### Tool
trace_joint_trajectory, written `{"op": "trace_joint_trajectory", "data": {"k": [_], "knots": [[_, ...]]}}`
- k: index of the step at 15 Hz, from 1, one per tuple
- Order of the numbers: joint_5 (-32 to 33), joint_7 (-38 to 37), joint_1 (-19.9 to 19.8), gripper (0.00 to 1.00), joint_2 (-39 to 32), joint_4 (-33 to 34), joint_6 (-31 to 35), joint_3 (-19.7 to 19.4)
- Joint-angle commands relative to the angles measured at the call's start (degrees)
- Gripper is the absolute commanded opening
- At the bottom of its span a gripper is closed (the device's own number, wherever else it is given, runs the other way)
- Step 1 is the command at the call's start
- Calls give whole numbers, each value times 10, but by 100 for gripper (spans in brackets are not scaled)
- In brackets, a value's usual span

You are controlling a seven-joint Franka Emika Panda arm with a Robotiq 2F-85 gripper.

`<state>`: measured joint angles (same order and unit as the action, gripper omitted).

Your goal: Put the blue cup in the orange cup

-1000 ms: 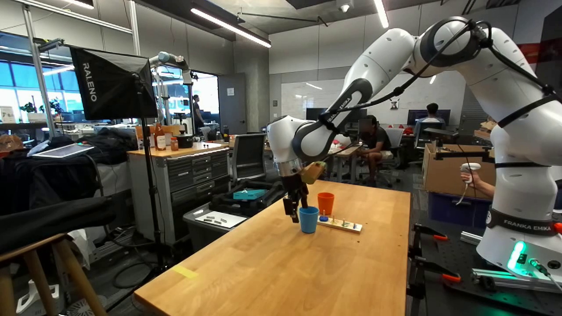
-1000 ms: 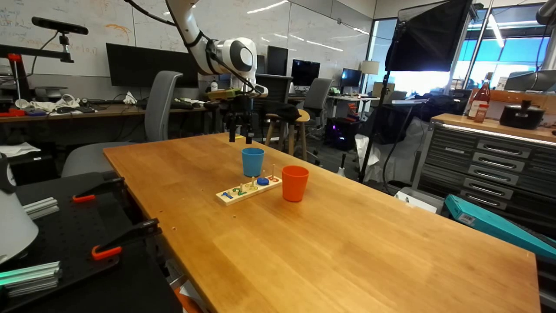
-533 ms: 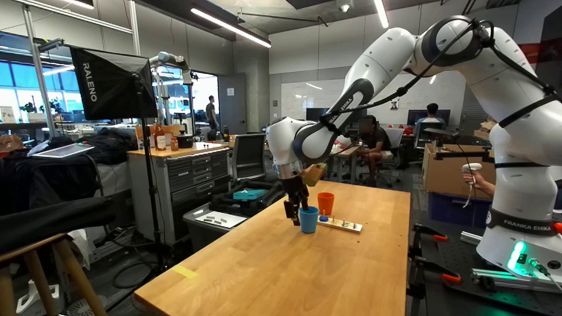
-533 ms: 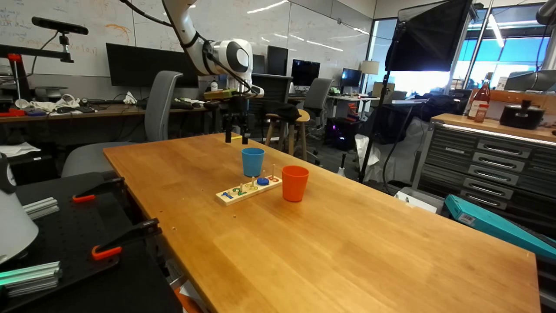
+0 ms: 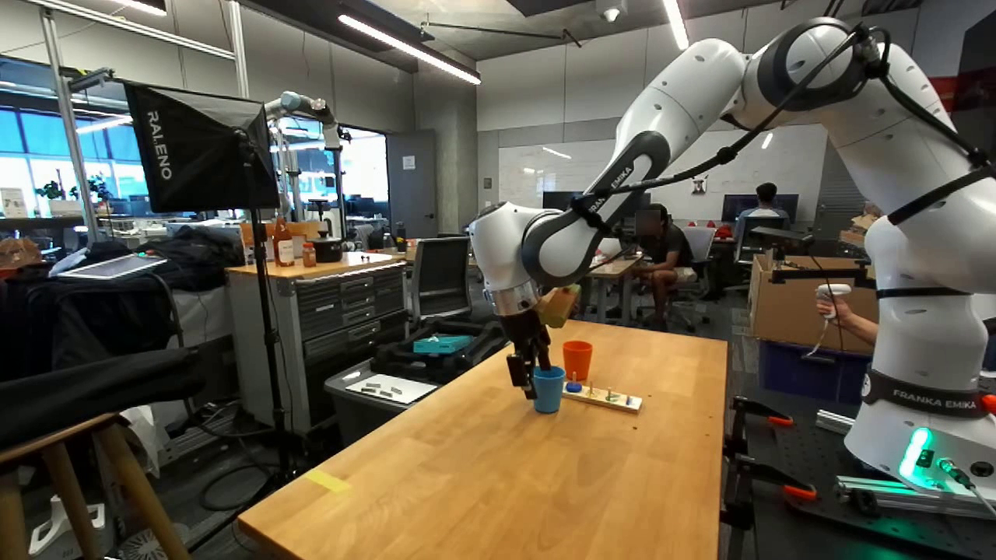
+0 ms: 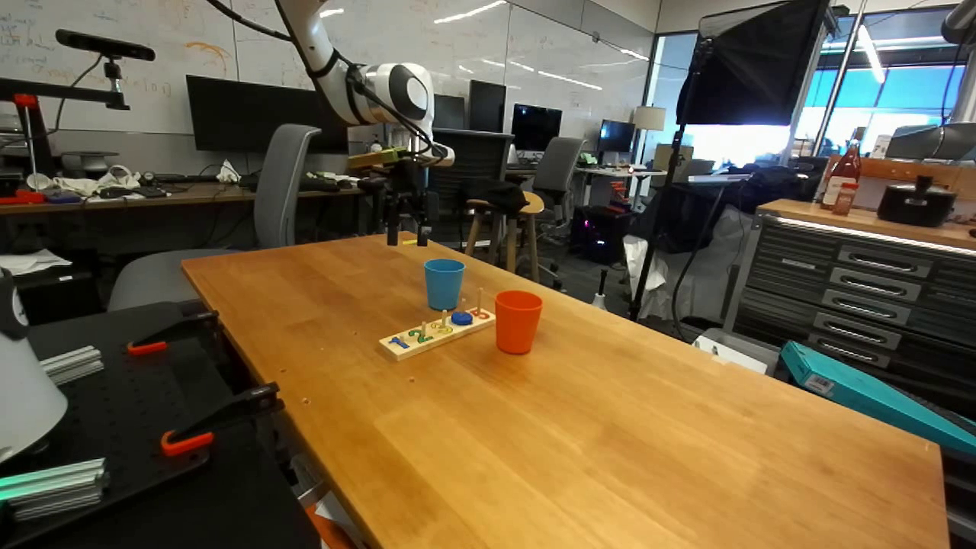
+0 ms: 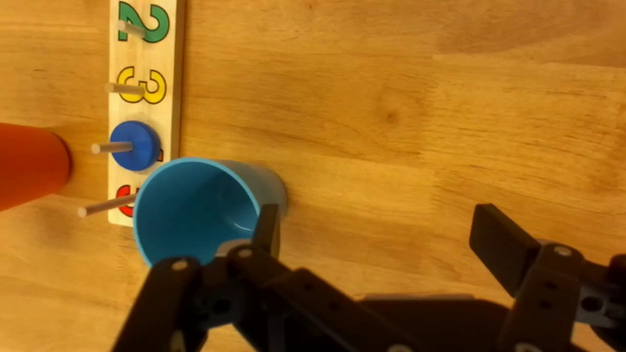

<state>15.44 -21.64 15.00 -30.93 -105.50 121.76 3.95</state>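
Wrist view, blue cup (image 7: 188, 210), visible inside bare, orange cup (image 7: 30, 165) apart

The round blue plastic cup (image 7: 195, 208) looks smooth, faintly glossy inside; the round orange-red plastic cup (image 6: 518, 323) looks matt. The long pale wooden pegboard (image 7: 146, 112) and flat honey-brown wooden tabletop (image 6: 648, 427) look smooth.

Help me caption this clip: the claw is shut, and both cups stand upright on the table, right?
The claw is open, not shut: the wrist view shows its fingers well apart. The blue cup and orange cup do stand upright on the table.
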Motion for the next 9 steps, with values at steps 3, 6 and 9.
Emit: {"op": "trace_joint_trajectory", "data": {"k": [3,6,9], "knots": [[32,-6,4,100,-26,46,8,-39],[41,-8,4,100,-31,46,15,-49],[42,-7,2,100,-38,37,29,-50]]}}
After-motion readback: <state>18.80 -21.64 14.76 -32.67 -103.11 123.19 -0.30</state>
